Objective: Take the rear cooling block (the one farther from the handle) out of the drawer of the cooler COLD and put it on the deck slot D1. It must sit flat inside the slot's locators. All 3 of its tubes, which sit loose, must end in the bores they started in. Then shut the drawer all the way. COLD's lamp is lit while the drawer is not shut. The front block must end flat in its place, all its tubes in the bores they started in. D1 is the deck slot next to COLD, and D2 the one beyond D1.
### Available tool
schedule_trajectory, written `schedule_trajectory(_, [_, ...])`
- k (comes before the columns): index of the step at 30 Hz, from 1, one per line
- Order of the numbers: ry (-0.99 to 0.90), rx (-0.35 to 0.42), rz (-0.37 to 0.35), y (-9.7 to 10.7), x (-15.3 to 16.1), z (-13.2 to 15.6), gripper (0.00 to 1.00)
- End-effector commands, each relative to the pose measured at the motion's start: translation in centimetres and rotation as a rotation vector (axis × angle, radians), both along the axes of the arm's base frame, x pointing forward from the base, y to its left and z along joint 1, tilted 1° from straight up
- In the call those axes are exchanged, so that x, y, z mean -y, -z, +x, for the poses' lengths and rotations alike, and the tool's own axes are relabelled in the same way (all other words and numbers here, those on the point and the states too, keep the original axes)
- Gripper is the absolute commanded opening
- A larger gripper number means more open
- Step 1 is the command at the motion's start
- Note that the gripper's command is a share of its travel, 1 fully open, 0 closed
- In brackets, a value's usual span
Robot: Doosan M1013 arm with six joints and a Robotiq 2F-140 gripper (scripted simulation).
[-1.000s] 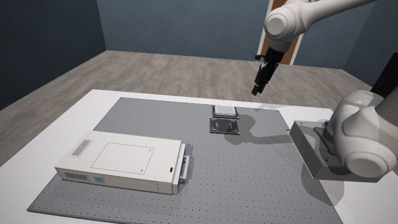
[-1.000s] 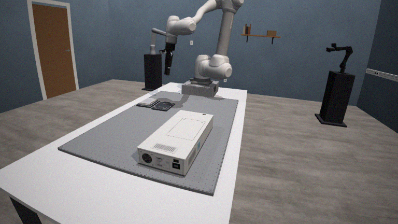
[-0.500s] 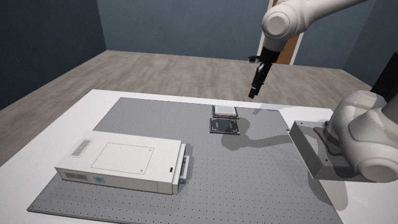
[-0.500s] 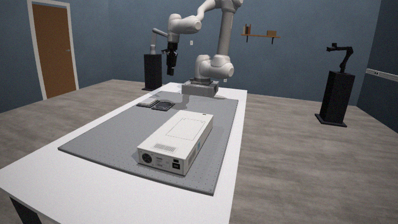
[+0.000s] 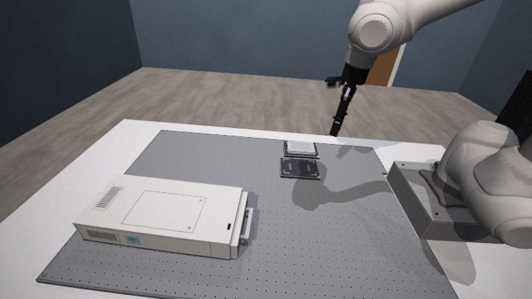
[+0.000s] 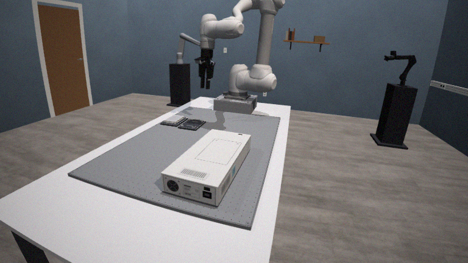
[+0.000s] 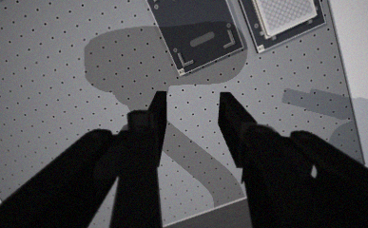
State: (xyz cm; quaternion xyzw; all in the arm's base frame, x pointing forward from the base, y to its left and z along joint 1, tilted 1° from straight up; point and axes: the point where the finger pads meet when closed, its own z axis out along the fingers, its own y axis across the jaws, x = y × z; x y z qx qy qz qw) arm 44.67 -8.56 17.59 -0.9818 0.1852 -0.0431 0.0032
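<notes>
COLD, the white cooler (image 5: pixel 164 209) (image 6: pixel 206 150), lies left of the deck slots in the top view. Its drawer front (image 5: pixel 240 223), with the handle (image 5: pixel 249 223), sits close to the body; I see no open drawer. The small lamp window (image 5: pixel 228 226) (image 6: pixel 240 134) looks dark. No cooling block or tube shows at the cooler; its inside is hidden. Slot D1 (image 5: pixel 300 167) (image 6: pixel 191 124) (image 7: pixel 195 24) is empty, its corner locators bare. My gripper (image 5: pixel 333 134) (image 6: pixel 205 87) (image 7: pixel 192 107) is partly open and empty, high above the deck on the robot-base side of the slots.
D2 (image 7: pixel 295 31), beyond D1, holds a white gridded plate (image 5: pixel 300 147) (image 6: pixel 175 119) (image 7: pixel 290 11). The perforated grey deck (image 5: pixel 333 256) (image 6: pixel 113 163) (image 7: pixel 29 85) lies on a white table (image 6: pixel 86 212). The robot's grey base box (image 5: pixel 408 201) (image 6: pixel 233 105) stands at the deck's edge.
</notes>
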Motion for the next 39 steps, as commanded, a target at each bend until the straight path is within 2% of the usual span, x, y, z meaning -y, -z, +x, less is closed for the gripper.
schedule_trajectory(1, [-0.114,-0.023,-0.005,-0.2,-1.6,0.7,0.35])
schedule_trajectory(5, [-0.105,-0.023,-0.005,-0.4,-3.1,1.3,0.35])
schedule_trajectory(13, [-0.269,-0.050,-0.007,-0.6,-5.3,2.0,0.35])
schedule_trajectory(17, [-0.260,-0.050,-0.006,-0.8,-6.7,2.4,0.35])
schedule_trajectory(24, [-0.425,-0.077,-0.008,-1.1,-9.5,3.0,0.35])
schedule_trajectory(29, [-0.416,-0.077,-0.008,-1.2,-10.5,3.2,0.35])
schedule_trajectory(39, [-0.416,-0.073,-0.005,-1.2,-10.5,3.1,0.35])
